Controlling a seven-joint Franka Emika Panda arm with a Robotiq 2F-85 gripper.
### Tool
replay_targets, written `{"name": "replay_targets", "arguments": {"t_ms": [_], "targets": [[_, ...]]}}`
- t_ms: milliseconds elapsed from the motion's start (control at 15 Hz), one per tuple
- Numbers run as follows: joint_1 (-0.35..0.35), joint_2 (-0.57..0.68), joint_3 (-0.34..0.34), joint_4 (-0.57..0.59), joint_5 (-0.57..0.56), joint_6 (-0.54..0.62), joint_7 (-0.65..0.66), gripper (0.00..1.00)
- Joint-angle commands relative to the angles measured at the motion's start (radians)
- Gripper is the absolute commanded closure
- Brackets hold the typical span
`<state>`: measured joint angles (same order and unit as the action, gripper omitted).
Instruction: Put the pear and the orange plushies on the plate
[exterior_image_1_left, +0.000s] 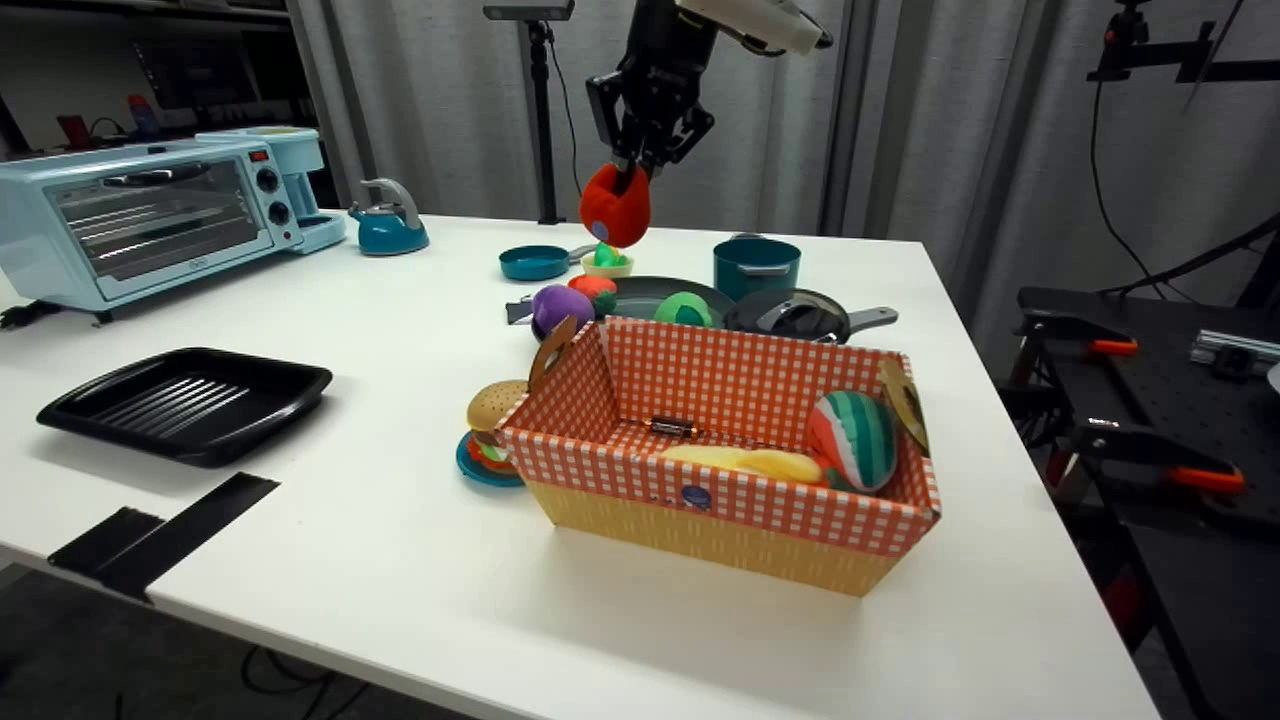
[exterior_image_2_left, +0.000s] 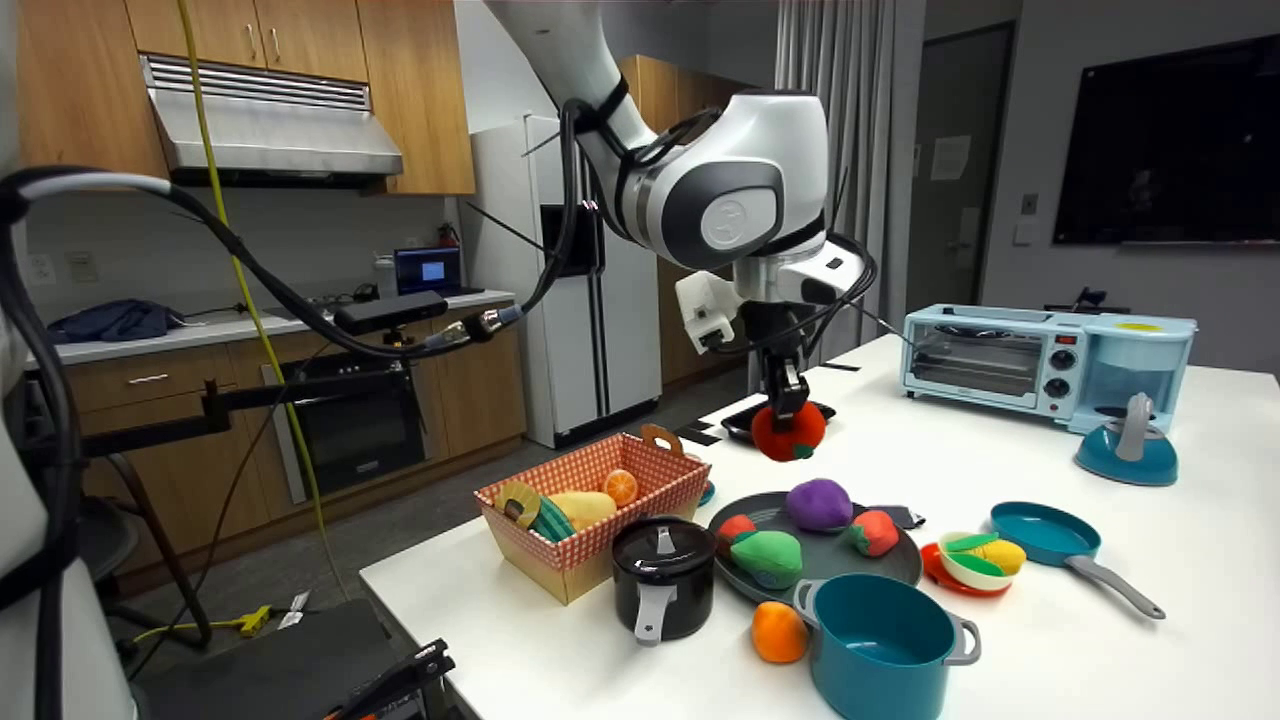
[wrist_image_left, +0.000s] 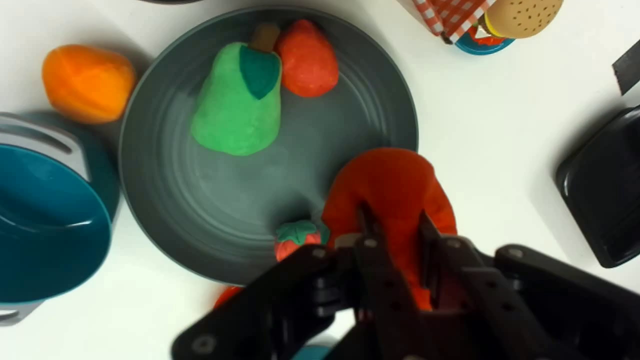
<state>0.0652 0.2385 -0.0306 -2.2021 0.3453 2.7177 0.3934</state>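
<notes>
The green pear plush lies on the dark round plate, touching a red plush; the pear shows on the plate in an exterior view too. An orange-coloured plush lies on the table just outside the plate's rim, near the teal pot; it also shows in an exterior view. My gripper is shut on a larger red plush with a green leaf, held in the air above the plate's edge. The gripper hides part of a strawberry plush.
A purple plush is on the plate. A teal pot, a black lidded pot and a checked basket holding an orange-slice toy surround it. A teal pan and black tray stand further out.
</notes>
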Motion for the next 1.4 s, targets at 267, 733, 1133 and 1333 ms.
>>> {"name": "replay_targets", "arguments": {"t_ms": [267, 733, 1133, 1333], "targets": [[-0.006, -0.012, -0.007, -0.031, -0.019, 0.014, 0.062, 0.19], [-0.007, -0.023, 0.007, -0.058, -0.004, 0.002, 0.049, 0.00], [-0.009, -0.003, 0.045, -0.044, 0.040, -0.009, 0.029, 0.00], [-0.007, -0.016, 0.072, -0.048, 0.080, -0.013, 0.018, 0.00]]}}
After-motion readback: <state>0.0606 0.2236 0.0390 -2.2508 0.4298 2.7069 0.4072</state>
